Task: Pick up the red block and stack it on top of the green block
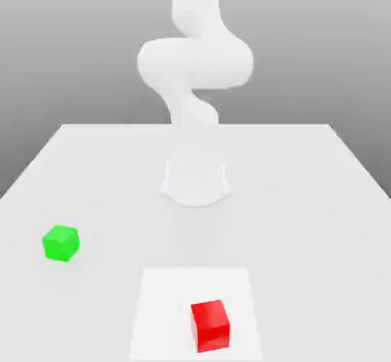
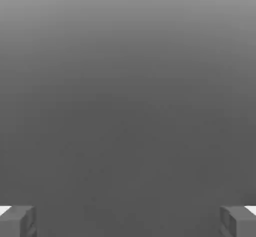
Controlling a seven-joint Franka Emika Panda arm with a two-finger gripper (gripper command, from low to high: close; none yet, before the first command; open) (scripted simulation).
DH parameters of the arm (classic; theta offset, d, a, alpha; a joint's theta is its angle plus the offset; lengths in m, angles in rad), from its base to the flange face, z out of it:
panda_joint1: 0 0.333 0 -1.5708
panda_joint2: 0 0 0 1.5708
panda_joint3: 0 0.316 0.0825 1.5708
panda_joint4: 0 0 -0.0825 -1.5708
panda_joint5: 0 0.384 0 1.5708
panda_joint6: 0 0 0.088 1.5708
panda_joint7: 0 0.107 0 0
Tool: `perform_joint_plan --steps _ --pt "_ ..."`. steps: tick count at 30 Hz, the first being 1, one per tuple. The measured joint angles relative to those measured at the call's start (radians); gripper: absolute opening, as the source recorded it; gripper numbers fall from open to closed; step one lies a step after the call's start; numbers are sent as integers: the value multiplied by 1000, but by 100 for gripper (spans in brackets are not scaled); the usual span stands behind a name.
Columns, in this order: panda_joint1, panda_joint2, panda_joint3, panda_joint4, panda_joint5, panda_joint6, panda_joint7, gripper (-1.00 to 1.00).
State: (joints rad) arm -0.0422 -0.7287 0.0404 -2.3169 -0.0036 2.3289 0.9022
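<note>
- The tool (image 2: 128, 221) is released, its two fingertips (image 2: 17, 221) spread wide with nothing between them.
- The red block (image 1: 210, 325) sits on the near part of the desk (image 1: 305, 200), on a paler square patch (image 1: 160, 307).
- The green block (image 1: 60, 243) rests well apart, toward the exterior view's left.
- The pick appears not yet begun; next, the tool must descend over the red block and clench.

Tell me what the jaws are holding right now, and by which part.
Nothing is held. The gripper stands wide open with empty space between its jaws. The red block and the green block both sit on the table, apart from each other.
</note>
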Motion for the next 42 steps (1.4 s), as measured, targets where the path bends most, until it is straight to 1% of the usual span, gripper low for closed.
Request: perform_joint_plan --steps 12,20,26,32,36,37,42 --pt "-183 343 190 -82 -49 140 517 0" --pt "-240 574 254 -135 -119 231 883 0" --pt "-247 744 263 -175 -150 299 1143 0" --pt "-216 908 243 -211 -131 380 1350 0" --pt "-164 1047 176 -193 -206 488 1428 0" --pt "-148 1080 156 -188 -225 515 1442 -100" --pt "-148 1080 156 -188 -225 518 1442 -100"
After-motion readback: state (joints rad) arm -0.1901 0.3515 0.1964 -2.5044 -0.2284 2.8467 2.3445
